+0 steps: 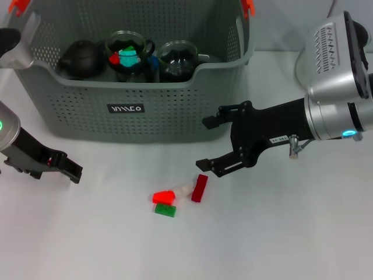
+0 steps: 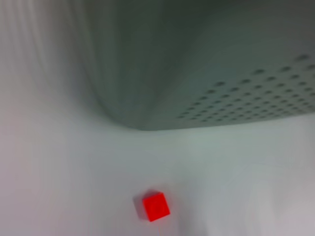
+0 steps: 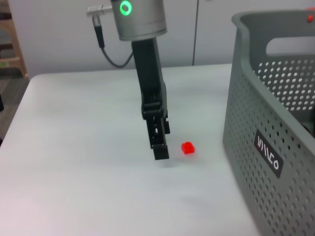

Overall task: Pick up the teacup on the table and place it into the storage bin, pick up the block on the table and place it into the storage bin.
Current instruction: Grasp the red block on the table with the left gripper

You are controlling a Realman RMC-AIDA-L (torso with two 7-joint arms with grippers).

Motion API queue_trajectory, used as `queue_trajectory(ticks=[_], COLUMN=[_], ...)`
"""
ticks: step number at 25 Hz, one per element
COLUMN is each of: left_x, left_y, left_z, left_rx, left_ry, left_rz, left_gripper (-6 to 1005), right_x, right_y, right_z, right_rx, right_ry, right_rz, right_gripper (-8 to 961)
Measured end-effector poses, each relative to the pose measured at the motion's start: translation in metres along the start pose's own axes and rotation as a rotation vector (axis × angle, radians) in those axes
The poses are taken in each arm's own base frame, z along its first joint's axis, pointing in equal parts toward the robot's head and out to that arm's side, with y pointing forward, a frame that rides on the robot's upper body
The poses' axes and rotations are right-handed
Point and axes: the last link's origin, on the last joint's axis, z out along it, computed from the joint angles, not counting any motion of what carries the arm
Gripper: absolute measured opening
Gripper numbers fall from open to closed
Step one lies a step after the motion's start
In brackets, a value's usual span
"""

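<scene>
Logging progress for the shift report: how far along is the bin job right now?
Teaware already sits inside the storage bin. The open right gripper hangs empty above the dark red block. Red block and green block remain on the table; left gripper is low beside a small red cube.

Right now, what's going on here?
The right gripper is open in front of the bin, close to a cluster of red and green blocks on the table, holding nothing. The left gripper sits low near the bin's other front corner, with a small red cube lying beside it. The bin already holds a dark teapot and glass vessels. No teacup shows on the table.
</scene>
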Motion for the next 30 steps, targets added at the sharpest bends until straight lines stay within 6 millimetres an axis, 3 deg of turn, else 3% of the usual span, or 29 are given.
queue_trajectory(ticks=[8, 19, 23, 30], left_x=[0.001, 0.007, 0.009, 0.006], left_y=[-0.004, -0.005, -0.003, -0.008], left_z=[0.005, 0.007, 0.001, -0.010], left_rx=[0.006, 0.015, 0.017, 0.016], left_ry=[0.009, 0.022, 0.022, 0.016], left_rz=[-0.079, -0.062, 0.020, 0.329], left_gripper=[873, 872, 872, 872], right_x=[-0.008, -0.012, -0.010, -0.008], right_y=[-0.003, -0.004, -0.004, -0.006], right_z=[0.002, 0.004, 0.003, 0.001], right_rx=[-0.005, -0.007, -0.003, 0.015], right_ry=[0.011, 0.009, 0.008, 0.003], right_rz=[-0.043, -0.059, -0.054, -0.034], right_gripper=[942, 941, 942, 942])
